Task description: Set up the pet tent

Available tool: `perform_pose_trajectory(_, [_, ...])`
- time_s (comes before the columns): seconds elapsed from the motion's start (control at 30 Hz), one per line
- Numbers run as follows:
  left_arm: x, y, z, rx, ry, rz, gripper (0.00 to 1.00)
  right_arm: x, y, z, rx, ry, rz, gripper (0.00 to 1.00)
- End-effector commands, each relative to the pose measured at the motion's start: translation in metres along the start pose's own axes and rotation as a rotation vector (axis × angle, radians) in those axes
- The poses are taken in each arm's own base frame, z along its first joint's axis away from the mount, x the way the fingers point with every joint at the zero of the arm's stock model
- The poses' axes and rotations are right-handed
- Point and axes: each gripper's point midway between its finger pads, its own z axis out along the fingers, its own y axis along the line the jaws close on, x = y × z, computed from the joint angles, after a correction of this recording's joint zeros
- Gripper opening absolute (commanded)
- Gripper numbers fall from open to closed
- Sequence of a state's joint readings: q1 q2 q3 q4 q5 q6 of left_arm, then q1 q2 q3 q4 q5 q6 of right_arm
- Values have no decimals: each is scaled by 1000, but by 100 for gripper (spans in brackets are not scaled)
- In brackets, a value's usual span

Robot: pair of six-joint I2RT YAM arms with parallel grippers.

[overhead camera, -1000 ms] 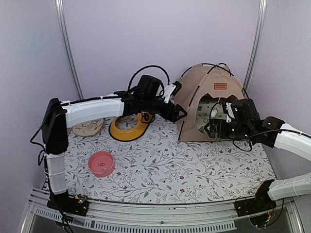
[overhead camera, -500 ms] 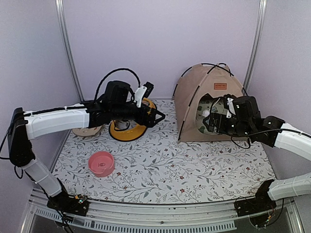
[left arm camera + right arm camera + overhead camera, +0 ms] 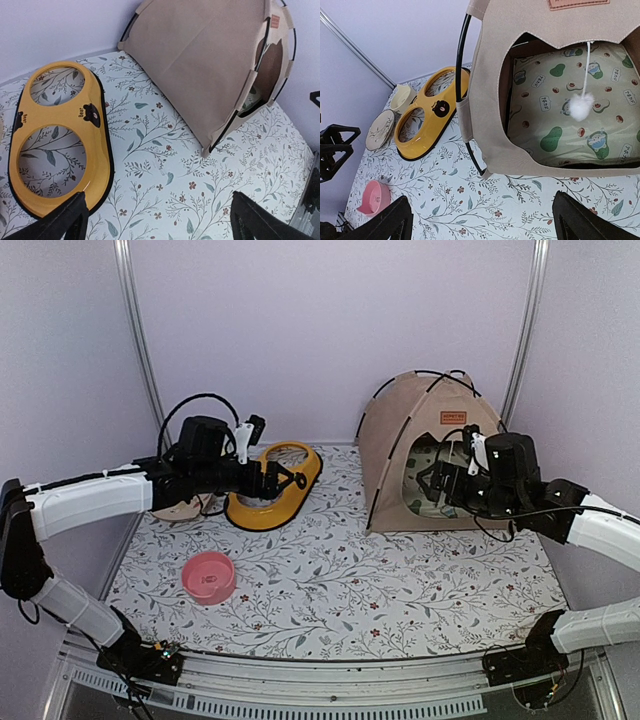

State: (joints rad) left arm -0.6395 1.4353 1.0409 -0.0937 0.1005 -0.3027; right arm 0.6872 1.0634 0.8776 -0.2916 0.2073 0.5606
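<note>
The pet tent (image 3: 425, 445) stands erected in the far right corner of the tabletop (image 3: 350, 580), which is covered with a white cloth printed with leaves and small flowers. The tent is a tan fabric dome with thin black poles (image 3: 440, 374) arching over its top. A brown label patch (image 3: 452, 417) sits above the door opening, which faces the near right. Through the opening the right wrist view shows a cream mat with green prints (image 3: 555, 100) lying flat on the tent floor, and a white pompom (image 3: 580, 107) hanging on a string from the top of the doorway.

The right end effector (image 3: 435, 485) hovers just in front of the tent's opening. It is released: its fingers (image 3: 390, 220) stand wide apart with nothing between them, and it touches neither fabric nor pole.

The left end effector (image 3: 290, 480) hangs over the yellow double-bowl feeder (image 3: 60, 117), well apart from the tent. It is also released, with its fingers (image 3: 65, 220) spread and only the cloth and the feeder's edge below them.

The feeder lies near the far edge, left of centre; both of its round holes show the cloth through them. A pink bowl (image 3: 209, 576) sits toward the near left corner. At the far left, beside the feeder, are a flat beige plate (image 3: 380, 129) and a small cream bowl (image 3: 402, 96).
</note>
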Motion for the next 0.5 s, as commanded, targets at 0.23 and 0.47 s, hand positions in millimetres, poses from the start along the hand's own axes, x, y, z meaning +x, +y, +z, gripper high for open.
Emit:
perform_pose_trajectory(0.23, [26, 39, -3, -126, 113, -92, 99, -25, 21, -21, -98, -71, -85, 99])
perform_pose_trajectory(0.47, [19, 70, 28, -141, 76, -168, 99, -24, 38, -27, -197, -72, -125, 99])
